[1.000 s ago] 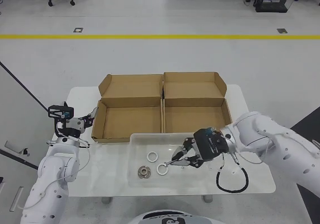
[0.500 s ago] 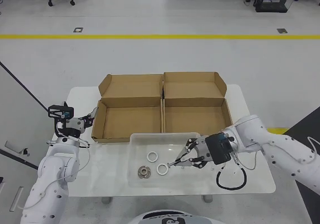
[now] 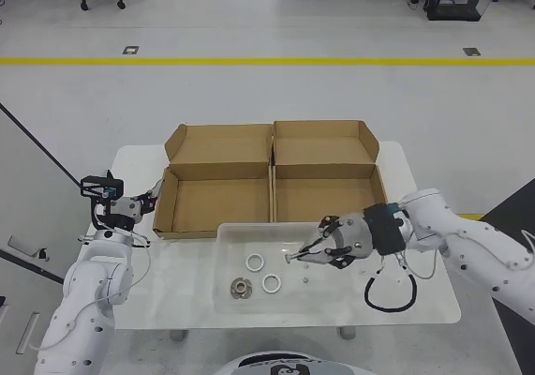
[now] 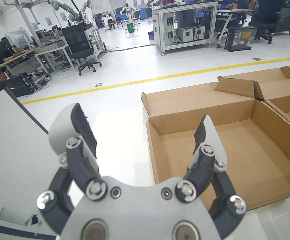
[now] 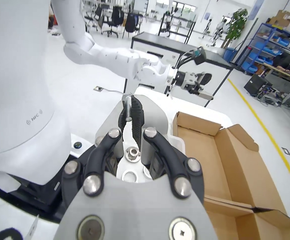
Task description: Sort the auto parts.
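My right gripper (image 3: 297,252) (image 5: 129,109) is shut on a threaded metal bolt (image 5: 127,108), held above the clear plastic tray (image 3: 234,234). In the tray lie two white rings (image 3: 256,261) (image 3: 272,281) and a metal flanged hub (image 3: 240,287) (image 5: 132,152). My left gripper (image 4: 145,128) (image 3: 152,199) stands open and empty at the table's left edge, beside the left cardboard box (image 3: 213,204) (image 4: 225,156). The right cardboard box (image 3: 328,197) sits just beyond the tray.
Both boxes have their lids folded back toward the far side of the white table (image 3: 436,305). A black cable loop (image 3: 389,295) hangs from my right arm's wrist. A white cabinet stands left of the table.
My right gripper has risen a little with the bolt in it. The left arm has not moved.
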Available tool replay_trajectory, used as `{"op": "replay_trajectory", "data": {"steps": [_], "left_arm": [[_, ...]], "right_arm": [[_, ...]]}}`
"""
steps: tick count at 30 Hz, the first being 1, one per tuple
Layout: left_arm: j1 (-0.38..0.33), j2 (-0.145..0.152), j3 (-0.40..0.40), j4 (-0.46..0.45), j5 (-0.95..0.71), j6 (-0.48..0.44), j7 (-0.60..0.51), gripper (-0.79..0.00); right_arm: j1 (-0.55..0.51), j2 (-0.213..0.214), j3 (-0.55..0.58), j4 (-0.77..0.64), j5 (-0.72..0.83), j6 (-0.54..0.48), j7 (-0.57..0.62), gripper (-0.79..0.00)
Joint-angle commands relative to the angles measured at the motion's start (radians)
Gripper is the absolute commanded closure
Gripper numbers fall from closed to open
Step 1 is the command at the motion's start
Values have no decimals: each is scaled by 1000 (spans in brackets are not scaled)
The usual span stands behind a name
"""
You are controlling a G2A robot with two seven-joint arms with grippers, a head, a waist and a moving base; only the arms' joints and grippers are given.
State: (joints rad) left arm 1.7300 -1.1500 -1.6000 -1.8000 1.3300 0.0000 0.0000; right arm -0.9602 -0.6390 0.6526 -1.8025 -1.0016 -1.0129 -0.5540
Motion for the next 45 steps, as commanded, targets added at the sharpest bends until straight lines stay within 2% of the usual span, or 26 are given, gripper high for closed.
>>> {"op": "replay_trajectory", "data": {"steps": [1,5,14,24,34,45], "left_arm": [[0,0,0,0,0,0,0,-785],[0,0,0,0,0,0,0,-785],[0,0,0,0,0,0,0,-785],[0,0,0,0,0,0,0,-785],[0,0,0,0,0,0,0,-785],[0,0,0,0,0,0,0,-785]], "right_arm": [[-17,4,22,-4,0,1,-80,0],[-39,12,48,-35,-40,1,-254,0],[-51,-2,135,-202,133,1,-254,0],[-36,-56,216,-336,248,1,-254,0],[-35,-104,239,-355,283,1,-254,0],[-33,-107,229,-334,272,1,-254,0]]}}
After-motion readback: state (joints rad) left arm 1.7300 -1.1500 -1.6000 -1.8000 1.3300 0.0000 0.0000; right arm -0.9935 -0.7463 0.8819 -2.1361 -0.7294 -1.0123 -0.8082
